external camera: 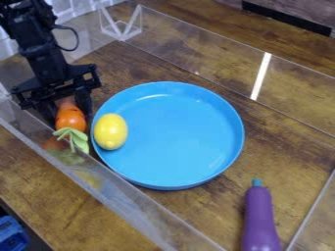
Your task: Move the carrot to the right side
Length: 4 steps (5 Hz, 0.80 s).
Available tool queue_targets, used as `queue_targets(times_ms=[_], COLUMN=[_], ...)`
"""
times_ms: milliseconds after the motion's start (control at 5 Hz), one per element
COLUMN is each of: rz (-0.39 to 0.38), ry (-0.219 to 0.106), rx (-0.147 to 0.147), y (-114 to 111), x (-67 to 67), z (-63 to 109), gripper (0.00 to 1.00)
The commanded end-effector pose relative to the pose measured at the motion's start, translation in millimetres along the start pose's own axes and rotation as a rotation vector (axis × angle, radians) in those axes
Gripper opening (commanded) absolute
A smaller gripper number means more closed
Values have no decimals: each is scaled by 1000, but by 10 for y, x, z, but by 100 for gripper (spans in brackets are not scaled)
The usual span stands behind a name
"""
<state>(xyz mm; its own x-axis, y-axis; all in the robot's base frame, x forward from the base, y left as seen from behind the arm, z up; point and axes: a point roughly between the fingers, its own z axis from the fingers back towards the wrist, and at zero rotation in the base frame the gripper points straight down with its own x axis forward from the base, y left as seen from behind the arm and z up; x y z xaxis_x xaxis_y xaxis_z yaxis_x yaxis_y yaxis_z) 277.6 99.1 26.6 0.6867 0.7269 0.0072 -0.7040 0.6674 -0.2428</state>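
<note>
Jaws (pixel 57 89) hug the carrot

The carrot (pixel 71 120) sits at the left, between the clear wall (pixel 116 194) and the lemon (pixel 110 131). Lift it straight up, gently, then go high over the blue plate (pixel 170 135) to the right.

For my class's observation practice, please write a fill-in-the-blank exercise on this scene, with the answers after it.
The round plate is coloured ____.
The lemon is coloured ____.
The gripper is closed on the orange ____.
The eggplant is coloured ____.

Missing words: blue; yellow; carrot; purple.
</note>
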Motion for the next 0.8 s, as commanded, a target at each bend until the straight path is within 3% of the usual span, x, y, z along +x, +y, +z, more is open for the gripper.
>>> queue_targets(times_ms=[0, 400, 600], rz=[-49, -75, -125], ry=[-55, -20, -28], rx=[-46, -81, -88], y=[-241, -537, -717], x=[79, 86, 37], z=[346, 859, 907], gripper=[0, 0, 0])
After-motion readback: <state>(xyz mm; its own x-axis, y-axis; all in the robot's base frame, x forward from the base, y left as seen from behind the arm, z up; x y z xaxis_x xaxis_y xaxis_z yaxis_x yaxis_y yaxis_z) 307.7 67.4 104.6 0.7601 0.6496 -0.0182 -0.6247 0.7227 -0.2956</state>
